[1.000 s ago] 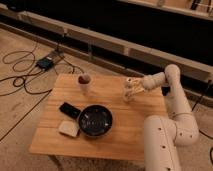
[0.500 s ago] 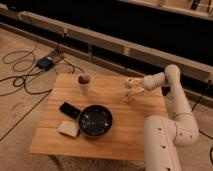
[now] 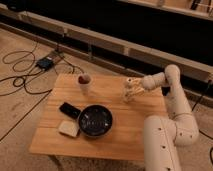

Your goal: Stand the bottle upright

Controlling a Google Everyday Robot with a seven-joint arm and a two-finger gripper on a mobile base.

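Standing off to the side, you see a low wooden bench (image 3: 125,135) on a speckled floor, with the robot's white arm (image 3: 172,107) rising at its right side and bending back over the top. The gripper (image 3: 133,88) sits over the far right part of the bench, right up against the bottle (image 3: 127,94). That bottle, slim and pale with a whitish top, looks close to upright with its base at or near the wood. From here I cannot tell whether the jaws are clamped on it or slack around it, since they blend with the pale plastic.

Well to the left, near the far edge, stands a whitish cup (image 3: 84,83) with a dark red top, upright and apart from everything else. Nearer the front sits a dark round bowl (image 3: 95,121). Just beside the bowl on its left lie a flat black object (image 3: 69,109) and, nearer the front, a pale block (image 3: 69,128) like a sponge.

On the floor beyond the left corner, dark cables (image 3: 20,75) loop around a small bluish box (image 3: 45,63).
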